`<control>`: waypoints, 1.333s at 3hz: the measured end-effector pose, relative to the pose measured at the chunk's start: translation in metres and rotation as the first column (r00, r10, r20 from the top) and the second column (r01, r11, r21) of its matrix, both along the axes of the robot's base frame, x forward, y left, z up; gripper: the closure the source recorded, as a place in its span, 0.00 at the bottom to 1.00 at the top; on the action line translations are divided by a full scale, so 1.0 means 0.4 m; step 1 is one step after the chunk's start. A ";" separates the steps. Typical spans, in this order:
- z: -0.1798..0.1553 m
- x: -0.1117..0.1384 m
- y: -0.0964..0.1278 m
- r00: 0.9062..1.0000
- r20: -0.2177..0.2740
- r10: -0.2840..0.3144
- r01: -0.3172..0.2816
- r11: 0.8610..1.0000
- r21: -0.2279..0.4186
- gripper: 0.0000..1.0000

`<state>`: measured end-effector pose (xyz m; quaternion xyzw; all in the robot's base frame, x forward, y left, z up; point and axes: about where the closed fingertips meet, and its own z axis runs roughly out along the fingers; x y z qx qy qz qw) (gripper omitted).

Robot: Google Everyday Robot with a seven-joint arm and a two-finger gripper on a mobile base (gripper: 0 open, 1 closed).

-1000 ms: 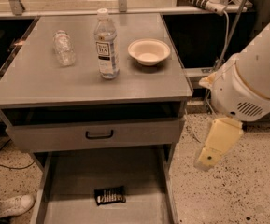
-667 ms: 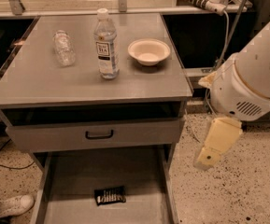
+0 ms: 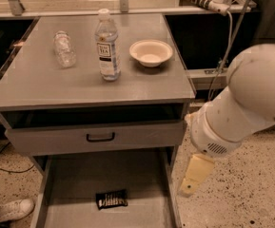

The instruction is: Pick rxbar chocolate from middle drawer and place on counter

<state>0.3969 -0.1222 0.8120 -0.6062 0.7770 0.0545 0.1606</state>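
The rxbar chocolate [image 3: 112, 199], a flat black wrapper with white lettering, lies on the floor of the pulled-out middle drawer [image 3: 87, 179], near its front middle. The grey counter [image 3: 42, 82] is above, over a drawer front with a black handle [image 3: 100, 137]. My gripper [image 3: 188, 189] hangs at the end of the white arm to the right of the drawer, outside its right wall and level with the bar. It holds nothing that shows.
On the counter stand an upright water bottle [image 3: 107, 46], a bottle lying on its side [image 3: 64, 48] and a white bowl [image 3: 151, 52]. A shoe [image 3: 11, 210] is on the floor at the left. A power strip and cables [image 3: 208, 1] hang at the back right.
The arm and gripper have moved down. The bar, bottles and bowl stay where they were.
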 end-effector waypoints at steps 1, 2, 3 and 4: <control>-0.116 0.012 0.028 0.999 -0.051 0.000 -0.001 1.000 -0.017 0.00; -0.122 0.012 0.028 0.999 -0.054 -0.004 0.003 1.000 -0.017 0.00; -0.136 0.006 0.039 0.999 -0.048 -0.001 0.001 1.000 0.007 0.00; -0.220 0.008 0.117 0.998 -0.059 0.026 -0.024 0.999 0.043 0.00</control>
